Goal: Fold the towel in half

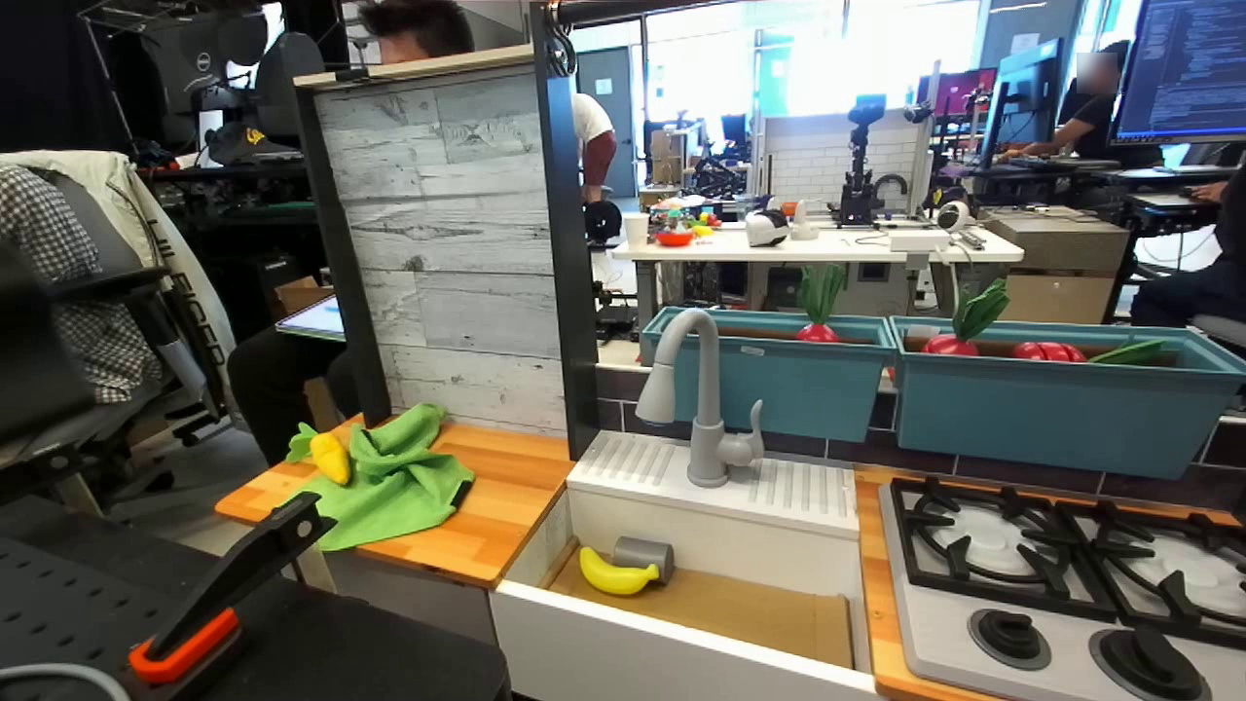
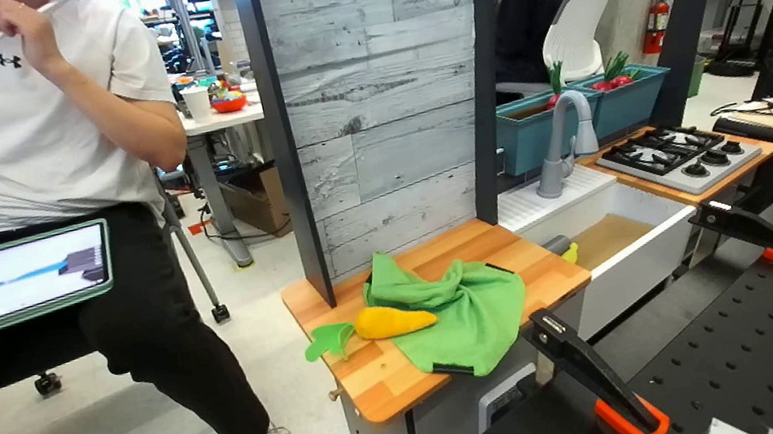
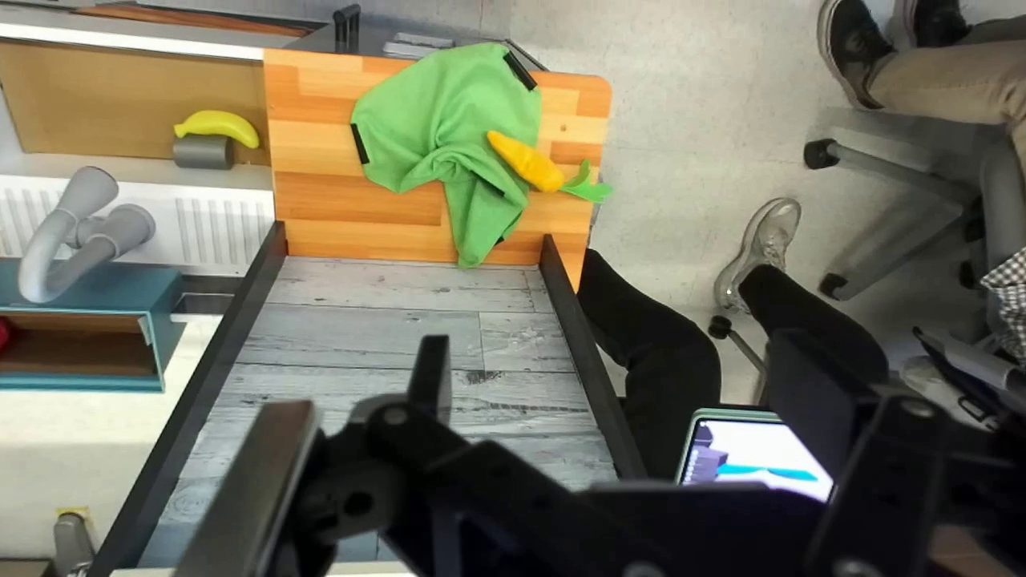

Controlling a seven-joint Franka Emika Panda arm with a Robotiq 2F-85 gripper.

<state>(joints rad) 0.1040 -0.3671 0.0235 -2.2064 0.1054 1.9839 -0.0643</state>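
The towel [image 1: 404, 492] is a rumpled bright green cloth with short black strips at its edges. It lies bunched on the wooden counter [image 1: 506, 458] left of the sink, one edge hanging over the counter's front. It also shows in an exterior view [image 2: 477, 312] and in the wrist view [image 3: 461, 96]. A yellow toy carrot with green leaves [image 2: 392, 320] rests against and partly on the towel. My gripper [image 3: 629, 385] shows in the wrist view with its fingers wide apart and nothing between them. It is high above and apart from the towel; I cannot make it out in the exterior views.
The sink [image 1: 681, 672] holds a yellow banana [image 1: 618, 572] and a grey cylinder [image 1: 644, 557]. A grey faucet [image 1: 709, 409] stands behind it. A wood-patterned panel [image 2: 385, 91] rises behind the counter. Orange-and-black clamps [image 2: 602, 377] are at the front. A seated person with a tablet [image 2: 5, 285] is beside the counter.
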